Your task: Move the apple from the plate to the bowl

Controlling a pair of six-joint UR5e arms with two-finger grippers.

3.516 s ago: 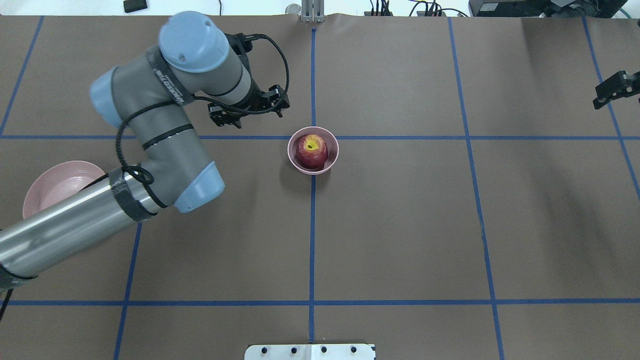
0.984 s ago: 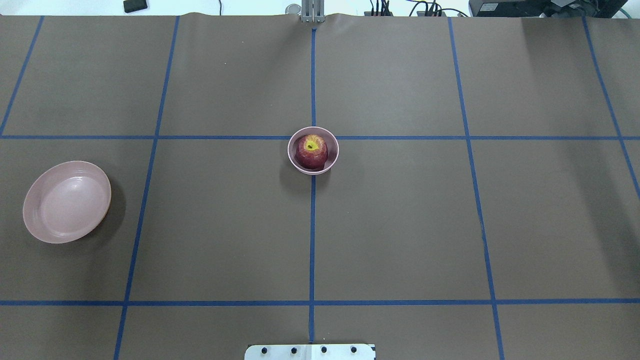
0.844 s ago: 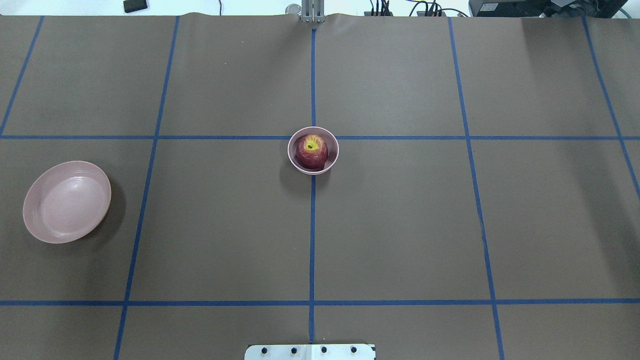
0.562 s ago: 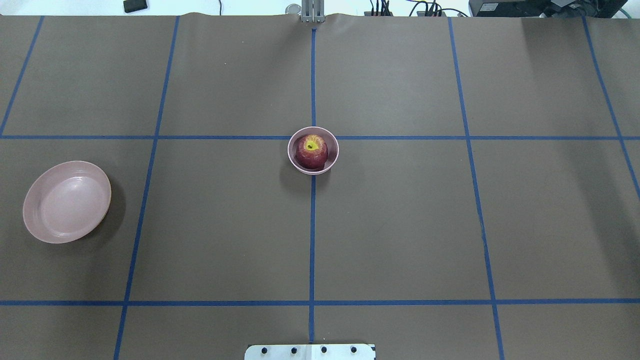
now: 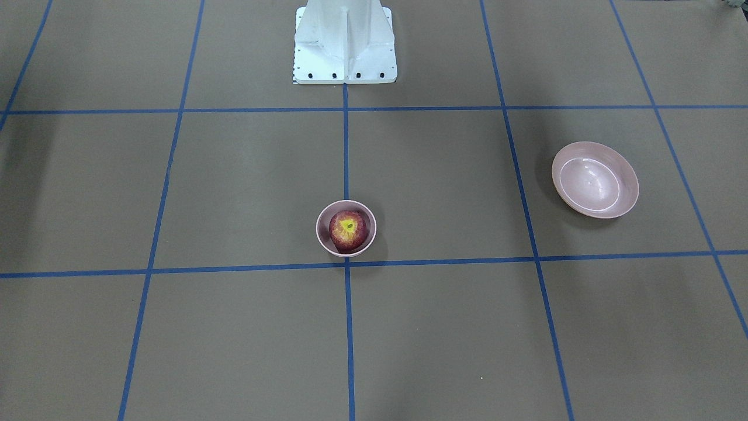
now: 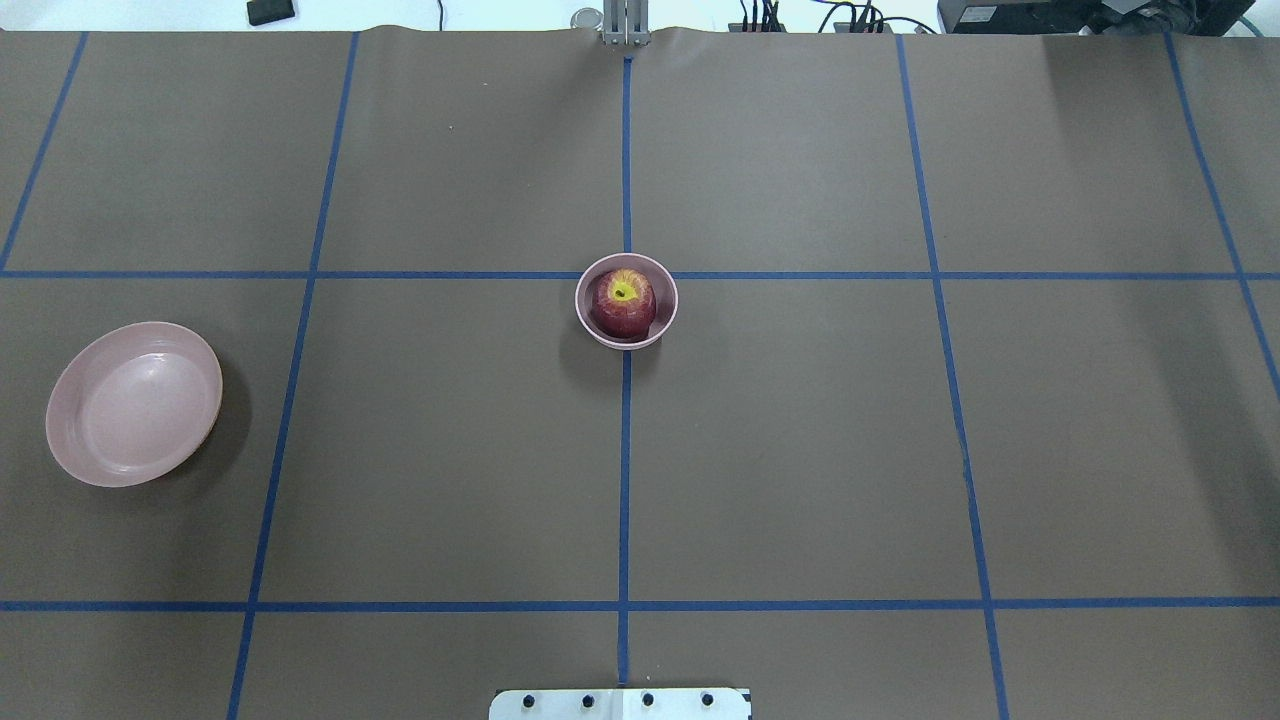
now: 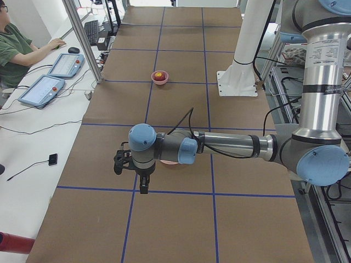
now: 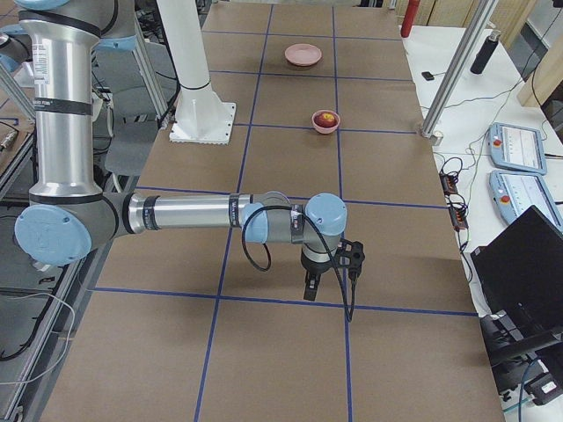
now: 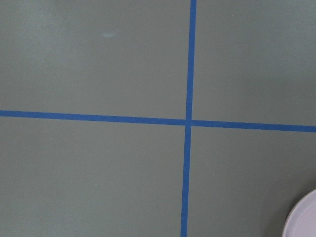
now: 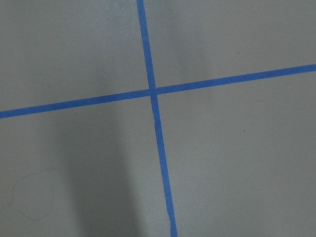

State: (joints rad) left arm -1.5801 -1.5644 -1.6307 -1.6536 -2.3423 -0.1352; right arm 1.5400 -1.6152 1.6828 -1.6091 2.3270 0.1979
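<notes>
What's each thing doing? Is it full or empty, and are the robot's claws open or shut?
apple: sitting in the bowl, stem hollow up.
bowl: upright, holding the apple.
plate: upright, empty.
left gripper: above the table; open.
right gripper: above the table; open.

Robot lab, grid-taped table [image 6: 800,450], teach pendants [image 7: 41,90]

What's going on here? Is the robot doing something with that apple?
Nothing is being handled at this moment. The apple sits in the small pink bowl at the middle of the table, and the wide pink plate on the robot's left is empty. The left gripper hangs near the plate; the right gripper hangs over bare table, far from both dishes.
</notes>
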